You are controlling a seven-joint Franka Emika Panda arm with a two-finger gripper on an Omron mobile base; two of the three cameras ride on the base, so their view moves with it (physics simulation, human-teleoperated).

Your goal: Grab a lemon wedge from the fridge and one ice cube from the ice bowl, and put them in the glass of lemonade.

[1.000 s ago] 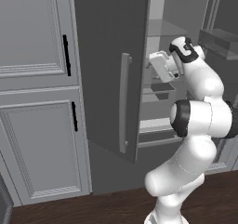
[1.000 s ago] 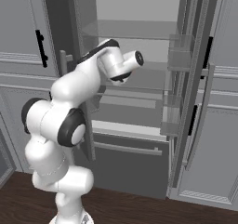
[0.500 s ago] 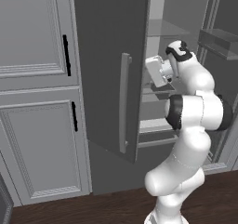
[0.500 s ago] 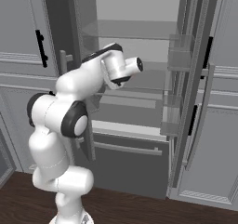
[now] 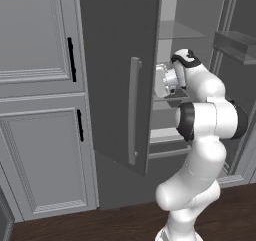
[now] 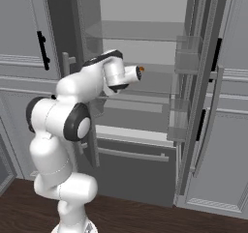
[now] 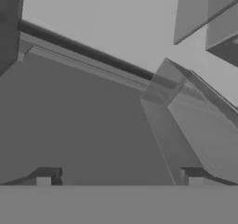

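The fridge (image 5: 115,60) stands with both doors swung open, its glass shelves (image 6: 145,31) and bottom drawer (image 6: 135,169) showing. My arm reaches in at middle shelf height, the hand (image 6: 127,75) just inside the opening. In the hand view my gripper (image 7: 119,176) is open, fingertips (image 7: 46,175) far apart with nothing between them, facing the inner side of the left door. A tiny orange speck (image 6: 141,68) shows at the hand's end; I cannot tell whether it is the lemon wedge. The ice bowl and the glass of lemonade are out of view.
The left door (image 5: 134,110) with its long bar handle stands close beside the hand. Clear door bins (image 6: 186,58) hang on the right door; the bin seen near the gripper's right is on the left door. Pale panelled cabinets (image 5: 40,110) flank the fridge.
The hand has shifted a little toward the left door and the wrist has turned. The jaws have stayed open and hold nothing.
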